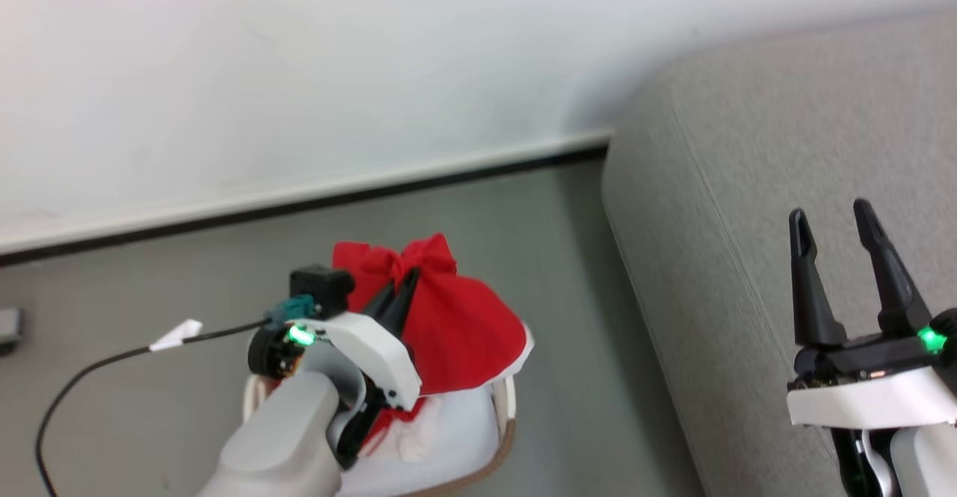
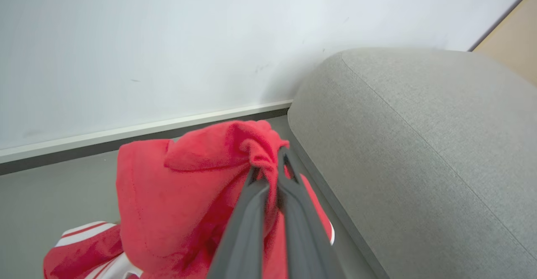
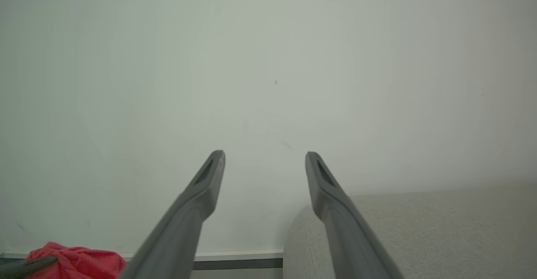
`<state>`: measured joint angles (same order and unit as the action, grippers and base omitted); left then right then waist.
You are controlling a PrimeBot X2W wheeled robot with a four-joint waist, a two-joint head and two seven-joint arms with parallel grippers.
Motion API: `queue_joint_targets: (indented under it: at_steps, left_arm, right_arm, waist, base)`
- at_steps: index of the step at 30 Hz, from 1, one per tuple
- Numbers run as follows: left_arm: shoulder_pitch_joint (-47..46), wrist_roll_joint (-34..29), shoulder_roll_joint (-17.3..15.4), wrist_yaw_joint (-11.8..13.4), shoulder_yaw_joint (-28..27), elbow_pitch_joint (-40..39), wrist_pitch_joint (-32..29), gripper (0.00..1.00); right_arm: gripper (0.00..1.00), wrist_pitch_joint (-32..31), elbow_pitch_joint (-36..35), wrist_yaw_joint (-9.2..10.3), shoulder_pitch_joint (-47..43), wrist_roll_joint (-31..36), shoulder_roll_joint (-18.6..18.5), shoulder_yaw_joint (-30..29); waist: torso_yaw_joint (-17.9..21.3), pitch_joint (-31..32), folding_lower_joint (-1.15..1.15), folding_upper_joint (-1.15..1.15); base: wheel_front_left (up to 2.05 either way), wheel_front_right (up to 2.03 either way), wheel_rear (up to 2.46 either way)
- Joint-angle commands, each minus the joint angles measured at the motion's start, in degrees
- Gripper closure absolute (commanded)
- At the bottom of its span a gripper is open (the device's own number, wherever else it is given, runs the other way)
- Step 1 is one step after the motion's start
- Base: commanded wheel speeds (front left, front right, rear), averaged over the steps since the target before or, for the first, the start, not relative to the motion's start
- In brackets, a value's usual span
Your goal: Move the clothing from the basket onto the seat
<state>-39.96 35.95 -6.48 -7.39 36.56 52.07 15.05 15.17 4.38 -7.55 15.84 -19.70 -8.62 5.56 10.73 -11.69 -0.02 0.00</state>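
**sofa_sam:** Where's the bright red sports garment with white trim (image 1: 460,332) at?

**gripnerd:** It's dangling from the left claw (image 1: 404,288), whose two dark fingers are pinched tight on a bunched knot at the top. It hangs above the cream perforated plastic laundry basket with the brown rim (image 1: 502,448), which sits on the floor just to the robot's left of the big light grey fabric sofa (image 1: 748,183). There's more red-and-white cloth underneath.

**sofa_sam:** Tricky to carry?

**gripnerd:** Nah, I'd say light and floppy. It'll sag and swing, and it's maybe a bit slick, so grabbing a thick fold like that seems smart.

**sofa_sam:** Other claw?

**gripnerd:** The right claw (image 1: 831,213) is spread apart with nothing in it, hovering in front of the sofa. Plain grey floor (image 1: 523,220), and a white wall (image 1: 299,71) with a skirting board (image 1: 299,199) behind the sofa.
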Motion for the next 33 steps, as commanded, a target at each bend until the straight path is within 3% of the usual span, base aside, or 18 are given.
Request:
queue_joint_targets:
  at_steps: [1,11,19,33]
  left_arm:
    - [1.2,-0.5,-0.9,-0.1,-1.0,-2.8,0.1,1.0]
    - [4.8,-5.8,-3.3,0.3,-6.7,-20.3,0.1,1.0]
    - [6.0,-8.4,-5.5,1.4,-7.9,-31.0,0.1,1.0]
    - [8.3,-7.6,-6.7,3.2,-7.5,-37.1,-1.4,1.0]
  right_arm:
    - [0.0,0.0,0.4,0.12,-1.4,-0.4,-0.4,0.1]
    - [0.0,0.0,0.9,0.12,-4.2,-0.7,-0.3,1.7]
    - [0.0,0.0,1.5,0.12,-5.7,-1.5,0.4,4.9]
    - [0.0,0.0,2.4,0.12,-5.1,-2.9,-1.0,9.3]
  waist:
    - [-3.0,4.3,0.02,0.0]
    - [-5.4,8.6,0.02,0.0]
    - [-5.7,10.4,0.02,0.0]
    - [-5.1,10.8,0.02,0.0]
  base:
    - [0.0,0.0,0.0]
    - [0.0,0.0,0.0]
    - [0.0,0.0,0.0]
    - [0.0,0.0,0.0]
